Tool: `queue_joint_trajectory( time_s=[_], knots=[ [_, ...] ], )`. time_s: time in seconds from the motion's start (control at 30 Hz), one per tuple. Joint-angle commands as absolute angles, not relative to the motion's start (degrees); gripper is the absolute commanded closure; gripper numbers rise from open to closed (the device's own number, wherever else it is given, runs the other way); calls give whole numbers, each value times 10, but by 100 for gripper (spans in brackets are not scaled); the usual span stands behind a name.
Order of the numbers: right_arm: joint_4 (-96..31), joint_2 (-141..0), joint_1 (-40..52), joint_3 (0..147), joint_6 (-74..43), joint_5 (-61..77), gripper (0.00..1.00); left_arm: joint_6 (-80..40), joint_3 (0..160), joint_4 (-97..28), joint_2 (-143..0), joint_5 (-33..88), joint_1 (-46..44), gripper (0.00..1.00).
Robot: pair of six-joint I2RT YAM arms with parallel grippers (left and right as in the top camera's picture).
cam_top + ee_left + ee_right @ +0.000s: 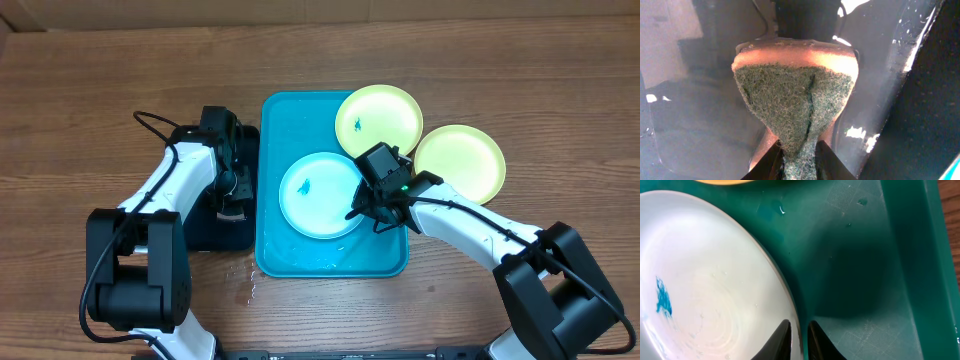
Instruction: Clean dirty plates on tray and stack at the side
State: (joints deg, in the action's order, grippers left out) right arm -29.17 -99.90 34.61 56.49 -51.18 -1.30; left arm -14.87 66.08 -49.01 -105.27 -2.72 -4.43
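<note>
Two pinches: sponge (795, 95) in left gripper (797, 156), edge of blue-rimmed plate (715, 290) in right gripper (799, 335); may drop blue-rimmed plate, hold shallow.

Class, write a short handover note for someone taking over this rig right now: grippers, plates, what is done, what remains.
Left gripper: shut on the sponge, over the black tray.
Right gripper: shut on the rim of the blue plate, which lies smudged in the turquoise tray.
First yellow plate: smudged, overhanging the tray's far right corner.
Second yellow plate: on the table right of the tray, no smudge visible.
Done: possibly one plate cleaned.
Left: wipe both smudged plates, stack all three.
</note>
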Motion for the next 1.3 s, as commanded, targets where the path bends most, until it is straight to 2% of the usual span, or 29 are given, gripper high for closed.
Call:
queue_joint_trajectory(
  time_s=[0.0, 0.07, 0.2, 0.23, 0.27, 0.3, 0.33, 0.53, 0.63, 0.77, 1.0, 1.1, 1.27],
  knots=[
    [-288, -992, 349, 559, -510, -14, 86, -152, 647, -482, -1061, -36, -45, 76],
    [-288, -992, 349, 559, -510, -14, 86, -152, 642, -476, -1061, -36, -45, 66],
    [-288, -992, 349, 559, -510, -14, 86, -152, 637, -471, -1061, -36, -45, 65],
    [-288, -992, 349, 559, -510, -14, 86, -152, 637, -471, -1061, -36, -45, 67],
    [-288, -992, 349, 559, -510, -14, 86, -152, 637, -471, -1061, -36, -45, 75],
    [-288, -992, 349, 559, -510, -14, 86, -152, 637, -471, -1061, -36, -45, 92],
    [-288, -992, 349, 559, -510, -14, 86, -152, 638, -471, -1061, -33, -45, 96],
    [-288, -992, 349, 559, -510, -14, 86, -136, 681, -511, -1056, -31, -44, 96],
    [-288, -992, 349, 559, -510, -14, 78, -121, 716, -536, -1039, -32, -44, 96],
    [-288, -992, 349, 559, -510, -14, 74, -117, 735, -538, -1000, -32, -44, 96],
    [-286, -992, 349, 559, -510, -14, 73, -111, 735, -535, -934, -34, -44, 96],
    [-285, -992, 349, 559, -510, -14, 68, -111, 735, -533, -932, -29, -45, 96],
    [-275, -994, 349, 558, -510, -14, 69, -111, 735, -530, -932, -15, -45, 96]
  ],
)
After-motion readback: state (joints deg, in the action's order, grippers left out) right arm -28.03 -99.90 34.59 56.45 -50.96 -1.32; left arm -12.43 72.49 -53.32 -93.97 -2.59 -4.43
